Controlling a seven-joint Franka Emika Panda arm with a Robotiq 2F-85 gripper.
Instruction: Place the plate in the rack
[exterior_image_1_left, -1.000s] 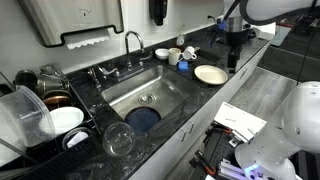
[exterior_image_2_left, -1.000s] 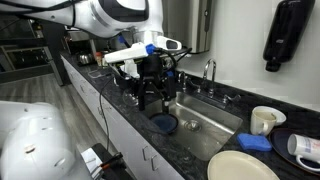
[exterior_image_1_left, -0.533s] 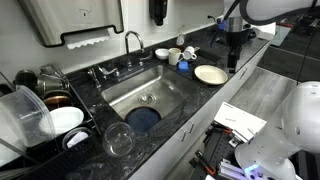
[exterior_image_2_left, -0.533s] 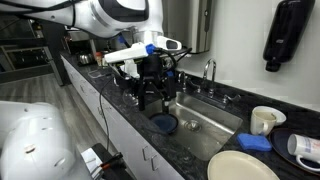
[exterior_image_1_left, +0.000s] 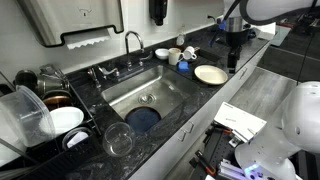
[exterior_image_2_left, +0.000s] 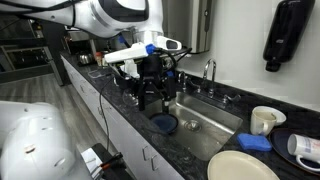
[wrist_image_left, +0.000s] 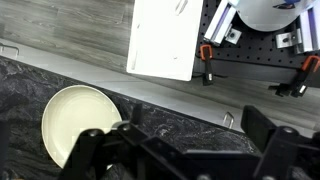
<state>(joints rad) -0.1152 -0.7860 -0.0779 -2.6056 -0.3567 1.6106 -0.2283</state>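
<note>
The plate (exterior_image_1_left: 210, 74) lay flat on the counter (exterior_image_1_left: 216, 91); the tool (wrist_image_left: 190, 150) hung well above, spread wide, empty.

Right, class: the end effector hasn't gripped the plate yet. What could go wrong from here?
The plate lies flat near the front edge of the counter; the open end effector may nudge it off rather than catch its rim.
The rack stands across the sink and already holds dishes; in transit the plate may strike the faucet, or those dishes on insertion.
</note>
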